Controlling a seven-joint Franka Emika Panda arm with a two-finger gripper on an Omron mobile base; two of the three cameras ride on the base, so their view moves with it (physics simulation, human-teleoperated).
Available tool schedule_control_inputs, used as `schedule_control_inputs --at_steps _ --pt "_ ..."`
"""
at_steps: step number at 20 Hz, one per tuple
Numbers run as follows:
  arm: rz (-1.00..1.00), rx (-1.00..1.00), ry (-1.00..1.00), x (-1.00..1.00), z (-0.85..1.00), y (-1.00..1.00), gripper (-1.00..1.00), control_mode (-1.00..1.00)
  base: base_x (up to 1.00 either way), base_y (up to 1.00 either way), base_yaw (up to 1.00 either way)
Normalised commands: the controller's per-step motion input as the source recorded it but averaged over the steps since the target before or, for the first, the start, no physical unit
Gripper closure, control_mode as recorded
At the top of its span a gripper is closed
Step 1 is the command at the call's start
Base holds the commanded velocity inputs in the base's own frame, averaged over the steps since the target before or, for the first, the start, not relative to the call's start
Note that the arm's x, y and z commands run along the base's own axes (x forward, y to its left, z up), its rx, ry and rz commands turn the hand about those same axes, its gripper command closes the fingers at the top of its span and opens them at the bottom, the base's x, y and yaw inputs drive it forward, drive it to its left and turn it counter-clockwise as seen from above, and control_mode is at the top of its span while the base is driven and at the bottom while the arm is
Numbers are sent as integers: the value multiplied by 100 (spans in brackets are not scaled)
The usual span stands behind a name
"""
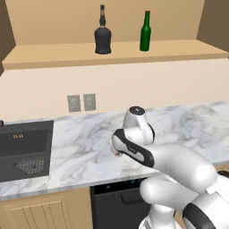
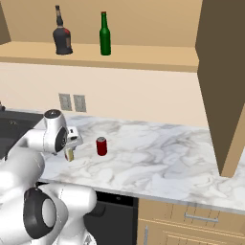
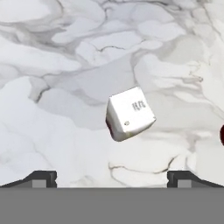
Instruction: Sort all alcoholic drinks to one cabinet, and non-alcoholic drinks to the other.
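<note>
The squat black round-bellied bottle [image 1: 103,38] and the slim green glass bottle with a red cap [image 1: 145,32] stand side by side on the tan floor of the open light-wood wall cabinet [image 1: 53,56], so the alcoholic half of the sort looks done. Left, by my reckoning, are the two soft drinks, both on the white-and-grey marble counter [image 2: 158,153]. The short red can with a silver top [image 2: 101,146] stands upright there in the right base view, just beyond the hand; in the left base view the arm covers that spot. The hand view looks straight down on the tiny white carton [image 3: 129,113], which seems to stand upright, between and ahead of the gripper [image 3: 112,178], whose jaws stand wide apart and hold nothing.
</note>
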Motion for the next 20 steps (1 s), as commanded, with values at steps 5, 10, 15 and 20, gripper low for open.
schedule_control_inputs --at_steps 5,10,15,20 --pt "0 0 0 16 -8 0 -100 -100 0 0 0" --pt "0 0 0 18 -14 4 -100 -100 0 0 0" --pt "0 0 0 14 -13 1 -100 -100 0 0 0" --pt "0 0 0 10 -12 0 -100 -100 0 0 0"
